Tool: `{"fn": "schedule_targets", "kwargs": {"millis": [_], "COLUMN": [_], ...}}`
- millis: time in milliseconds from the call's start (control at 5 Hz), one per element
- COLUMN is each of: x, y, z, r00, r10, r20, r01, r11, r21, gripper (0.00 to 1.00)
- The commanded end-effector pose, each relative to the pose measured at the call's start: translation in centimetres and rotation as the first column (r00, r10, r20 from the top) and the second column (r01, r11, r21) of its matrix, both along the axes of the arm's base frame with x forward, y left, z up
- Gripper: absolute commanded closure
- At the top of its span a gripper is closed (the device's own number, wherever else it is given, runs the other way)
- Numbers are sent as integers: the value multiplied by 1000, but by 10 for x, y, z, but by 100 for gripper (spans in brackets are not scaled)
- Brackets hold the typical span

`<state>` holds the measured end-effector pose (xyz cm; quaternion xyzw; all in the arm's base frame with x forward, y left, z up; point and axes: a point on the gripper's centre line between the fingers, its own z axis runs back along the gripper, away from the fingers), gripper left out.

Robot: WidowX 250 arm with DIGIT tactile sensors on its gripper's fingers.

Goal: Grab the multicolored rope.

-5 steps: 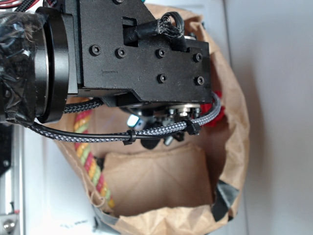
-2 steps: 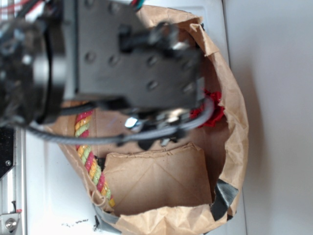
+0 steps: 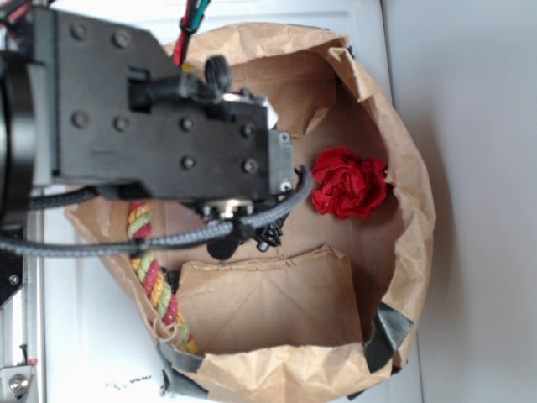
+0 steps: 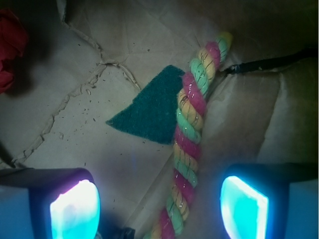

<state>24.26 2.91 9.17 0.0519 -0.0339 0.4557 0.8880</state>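
Gripper [image 4: 159, 204] spread wide above the multicolored rope [image 4: 192, 134], holding nothing.

Rope lies in the brown paper bag [image 3: 403, 134], running along its left inner wall and between the two fingers [image 4: 75, 209] in the wrist view. Green triangular sponge [image 4: 149, 112] touches the rope's side; red cloth ball [image 3: 348, 182] sits well apart.
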Motion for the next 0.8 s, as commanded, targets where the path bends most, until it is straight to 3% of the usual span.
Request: {"fn": "schedule_targets", "kwargs": {"millis": [0,200,600], "x": [10,35,47], "y": [-4,2,6], "z": [30,28,7], "r00": [999,998,997], "r10": [-8,5,6], "r20": [43,63,76], "r01": [9,-2,-5], "r11": [999,999,1000], "r21": [-35,-48,-13], "gripper": [0,0,0]}}
